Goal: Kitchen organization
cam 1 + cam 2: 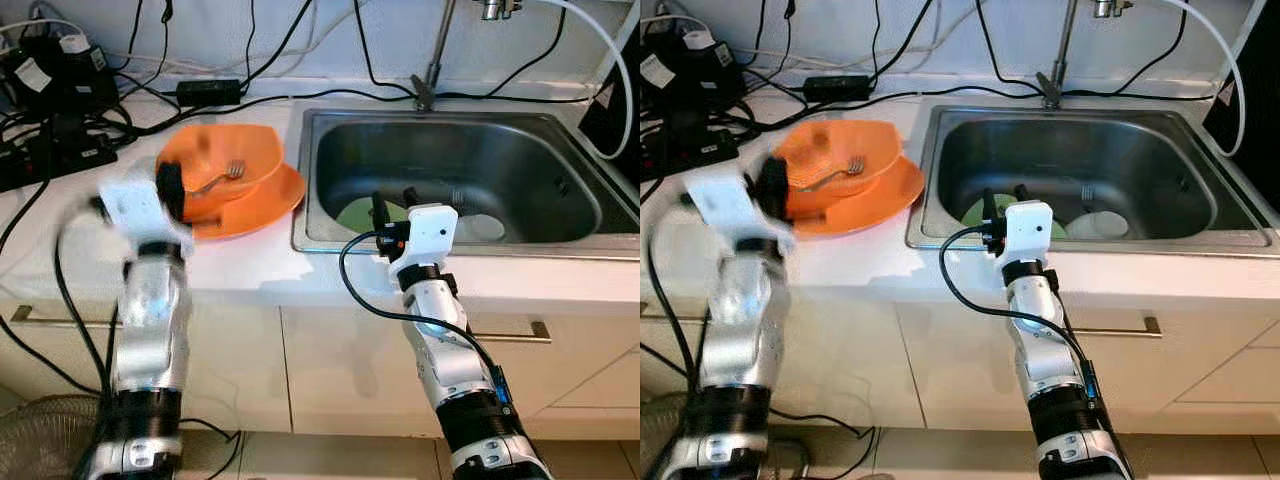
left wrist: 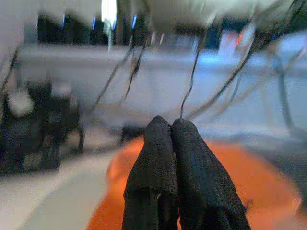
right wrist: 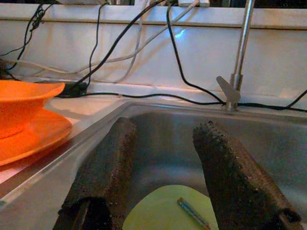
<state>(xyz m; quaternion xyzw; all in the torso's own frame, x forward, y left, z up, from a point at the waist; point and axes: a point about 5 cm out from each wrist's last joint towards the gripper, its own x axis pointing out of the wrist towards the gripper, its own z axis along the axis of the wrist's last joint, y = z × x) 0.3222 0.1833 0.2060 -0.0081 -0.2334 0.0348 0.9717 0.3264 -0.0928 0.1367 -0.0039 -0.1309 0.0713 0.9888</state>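
An orange bowl (image 1: 225,155) holding a fork (image 1: 222,178) sits on an orange plate (image 1: 272,198) on the white counter, left of the steel sink (image 1: 330,135). My left gripper (image 1: 169,190) is at the bowl's left rim, blurred; in its wrist view the fingers (image 2: 158,158) are pressed together, shut on nothing, over the orange dishes. My right gripper (image 1: 392,205) hovers open over the sink's front edge. Below it lies a green plate (image 3: 168,211) with a thin utensil (image 3: 192,213) on it. A white dish (image 1: 485,228) lies further right in the sink.
A faucet (image 1: 430,80) stands behind the sink. Black cables and power adapters (image 1: 60,80) crowd the back left of the counter. Cabinet drawers with a handle (image 1: 520,330) are below, and a fan (image 1: 40,440) stands on the floor at left.
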